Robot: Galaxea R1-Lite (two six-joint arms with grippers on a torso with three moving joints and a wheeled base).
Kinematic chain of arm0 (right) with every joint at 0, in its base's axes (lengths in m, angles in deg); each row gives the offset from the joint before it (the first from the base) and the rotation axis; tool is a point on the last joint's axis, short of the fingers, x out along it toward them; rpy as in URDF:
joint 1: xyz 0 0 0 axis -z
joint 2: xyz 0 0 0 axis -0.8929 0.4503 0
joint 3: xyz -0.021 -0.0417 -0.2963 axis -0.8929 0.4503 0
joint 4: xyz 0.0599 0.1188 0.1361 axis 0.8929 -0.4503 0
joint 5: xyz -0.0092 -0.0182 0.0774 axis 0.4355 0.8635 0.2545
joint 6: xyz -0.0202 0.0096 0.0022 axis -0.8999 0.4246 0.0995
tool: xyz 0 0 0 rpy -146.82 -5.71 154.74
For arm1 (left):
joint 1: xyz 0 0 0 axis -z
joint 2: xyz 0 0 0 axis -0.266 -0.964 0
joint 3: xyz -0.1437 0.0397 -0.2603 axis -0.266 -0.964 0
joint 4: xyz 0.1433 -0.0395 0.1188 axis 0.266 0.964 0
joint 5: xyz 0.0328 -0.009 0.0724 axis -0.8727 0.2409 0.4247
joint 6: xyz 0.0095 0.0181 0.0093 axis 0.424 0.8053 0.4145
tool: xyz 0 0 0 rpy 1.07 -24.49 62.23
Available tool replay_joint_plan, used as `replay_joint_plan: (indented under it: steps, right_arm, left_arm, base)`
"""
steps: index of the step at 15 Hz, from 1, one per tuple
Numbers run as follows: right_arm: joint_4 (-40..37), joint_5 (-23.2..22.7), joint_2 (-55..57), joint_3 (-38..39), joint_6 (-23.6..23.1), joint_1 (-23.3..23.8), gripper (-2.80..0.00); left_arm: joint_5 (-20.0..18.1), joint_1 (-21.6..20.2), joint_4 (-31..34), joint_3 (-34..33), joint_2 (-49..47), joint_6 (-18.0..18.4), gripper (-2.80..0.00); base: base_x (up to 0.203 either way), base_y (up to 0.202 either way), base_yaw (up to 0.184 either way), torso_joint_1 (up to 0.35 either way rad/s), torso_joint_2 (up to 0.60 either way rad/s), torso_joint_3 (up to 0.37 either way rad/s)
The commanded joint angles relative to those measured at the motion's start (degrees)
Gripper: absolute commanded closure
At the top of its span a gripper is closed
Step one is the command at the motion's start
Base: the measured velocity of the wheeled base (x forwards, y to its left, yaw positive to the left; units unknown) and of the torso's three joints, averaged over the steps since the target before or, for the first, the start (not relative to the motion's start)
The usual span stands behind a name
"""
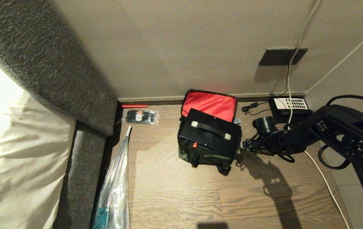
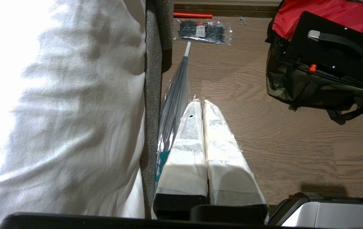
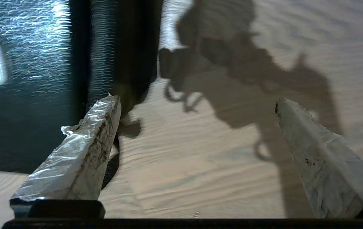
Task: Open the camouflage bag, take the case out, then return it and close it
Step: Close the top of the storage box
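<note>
Wide-open and empty, the right pincer [image 1: 244, 145] hovers at the camouflage bag's [image 1: 206, 154] right side near the floor's back edge; the case [image 1: 211, 133] sits inside, handle crosswise.

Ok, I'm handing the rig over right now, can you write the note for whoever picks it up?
Right gripper: open, empty, low over the floor by the bag's right side.
Left gripper: shut, parked beside the bed, nothing held.
Bag: on the floor near the wall, flap open, red lining showing.
Case: sits in the bag's mouth, handle up, top sticking out; whether it has been out yet can't be told from here.
Done: bag opened.
Left: make sure the case has been out and is seated fully, then close the flap.
</note>
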Motion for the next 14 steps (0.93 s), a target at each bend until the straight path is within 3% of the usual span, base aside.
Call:
replay_joint_plan:
  steps: [1, 6, 9, 14]
  right_arm:
    - [0.04, 0.09, 1.54, -0.96, 0.24, 0.05, -2.80]
    - [-0.22, -0.55, 1.37, -2.17, 3.17, 0.05, -2.80]
    - [-1.28, -4.03, 0.84, -2.10, 3.78, 0.05, -2.80]
    - [-1.24, -5.24, 1.37, -2.19, 5.89, 0.05, -2.80]
  left_arm:
    - [0.02, -0.01, 0.00, -0.01, 0.09, -0.03, 0.00]
    - [0.02, -0.05, 0.00, -0.01, 0.09, -0.03, 0.00]
    - [0.02, -0.01, 0.00, -0.01, 0.09, -0.03, 0.00]
    - [0.02, -0.01, 0.00, -0.01, 0.09, -0.03, 0.00]
  base:
    - [0.000, 0.000, 0.000, 0.000, 0.00, 0.000]
    - [0.000, 0.000, 0.000, 0.000, 0.00, 0.000]
    - [0.000, 0.000, 0.000, 0.000, 0.00, 0.000]
    - [0.000, 0.000, 0.000, 0.000, 0.00, 0.000]
